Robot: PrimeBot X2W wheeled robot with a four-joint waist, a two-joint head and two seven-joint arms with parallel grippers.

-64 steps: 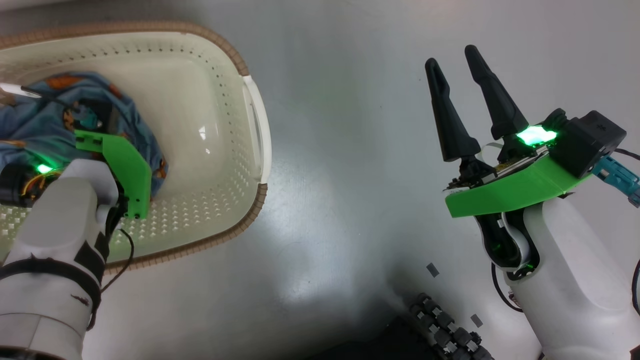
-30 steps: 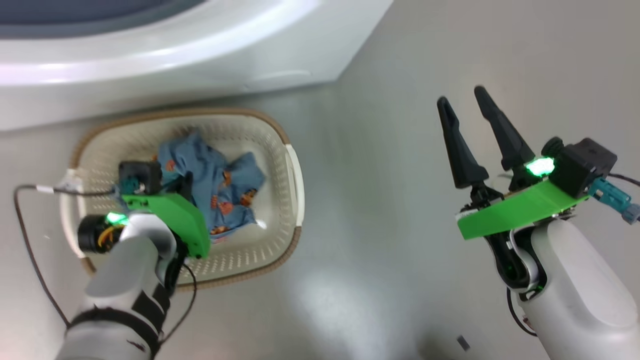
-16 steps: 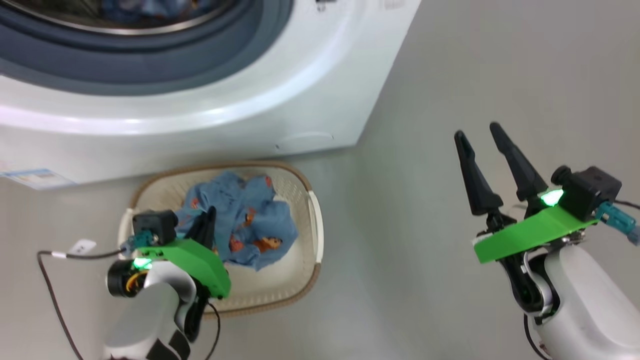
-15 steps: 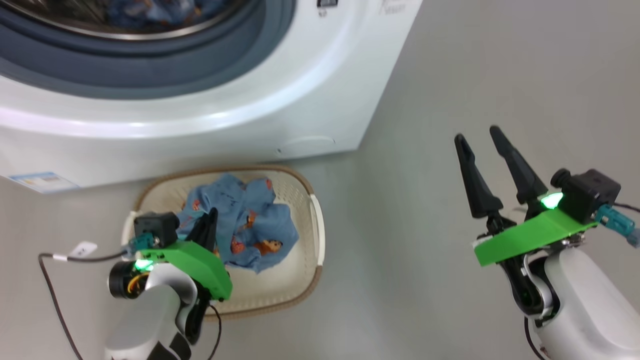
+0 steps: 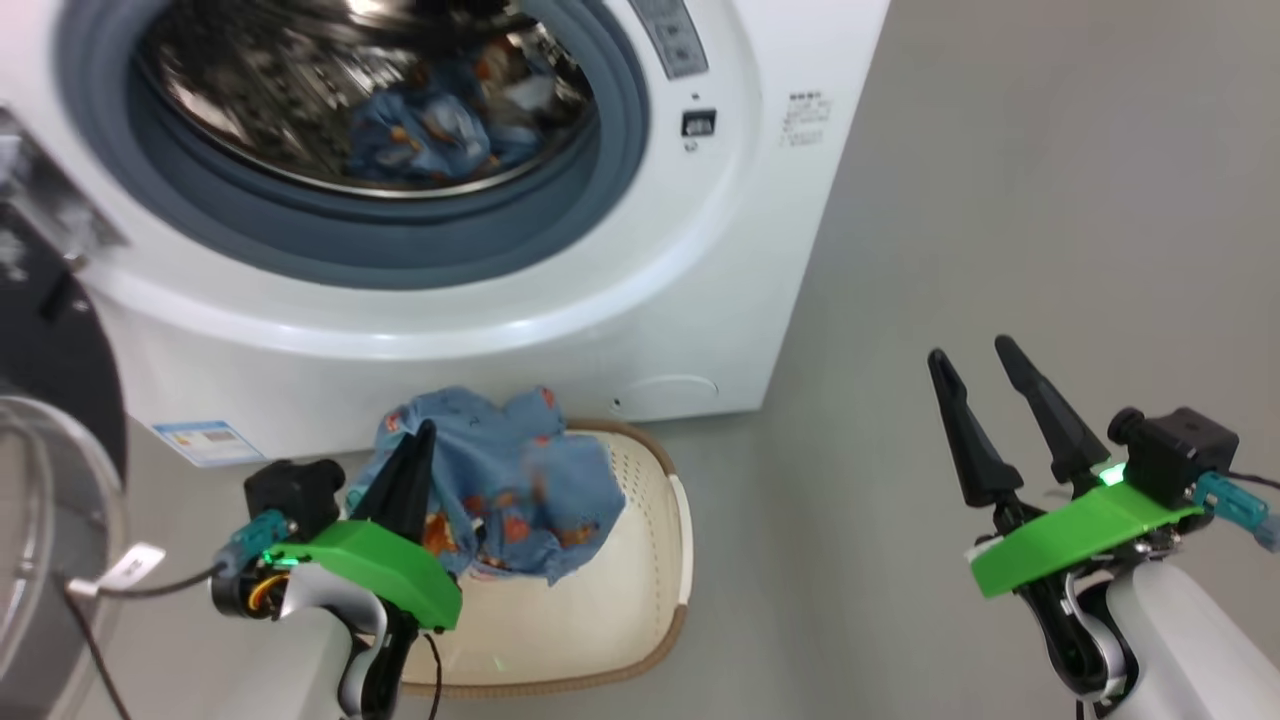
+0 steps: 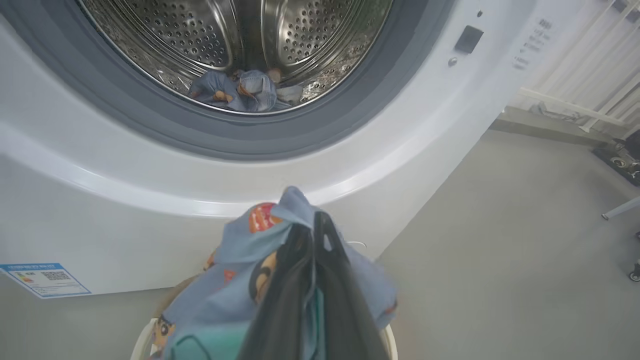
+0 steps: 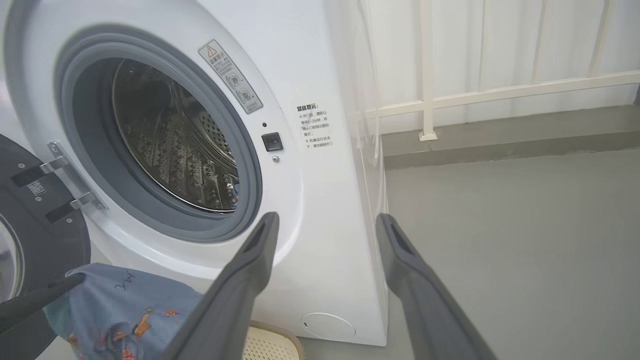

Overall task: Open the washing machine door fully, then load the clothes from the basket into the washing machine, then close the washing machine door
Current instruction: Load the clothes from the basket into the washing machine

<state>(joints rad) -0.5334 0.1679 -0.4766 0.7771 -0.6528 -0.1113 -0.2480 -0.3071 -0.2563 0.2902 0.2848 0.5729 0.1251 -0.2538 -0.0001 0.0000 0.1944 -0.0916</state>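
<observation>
Here our left gripper [image 5: 415,460] is pinched tight on a crumpled blue garment [image 5: 520,480] printed with orange cartoon figures. The soft cloth bunches round the two dark tapered fingers [image 6: 320,280] and drapes over the far-left part of the basket [image 5: 640,600]. The basket is cream perforated plastic, round-cornered, with a brown woven-look rim. It sits on the smooth grey floor [image 5: 1000,200] just in front of the washing machine [image 5: 700,300], near its round lower cap [image 5: 665,395]. The machine is a glossy white box whose thick grey rubber gasket [image 5: 400,250] rings a perforated steel drum [image 6: 240,35]. More blue printed cloth [image 5: 430,120] lies at the drum's bottom. The washing machine door [image 5: 40,400] stands swung open at the left, a black ring around clear glass, on a metal hinge [image 7: 70,175]. Our right gripper [image 5: 970,352] hangs well to the right over the floor, fingers spread apart, holding nothing.
</observation>
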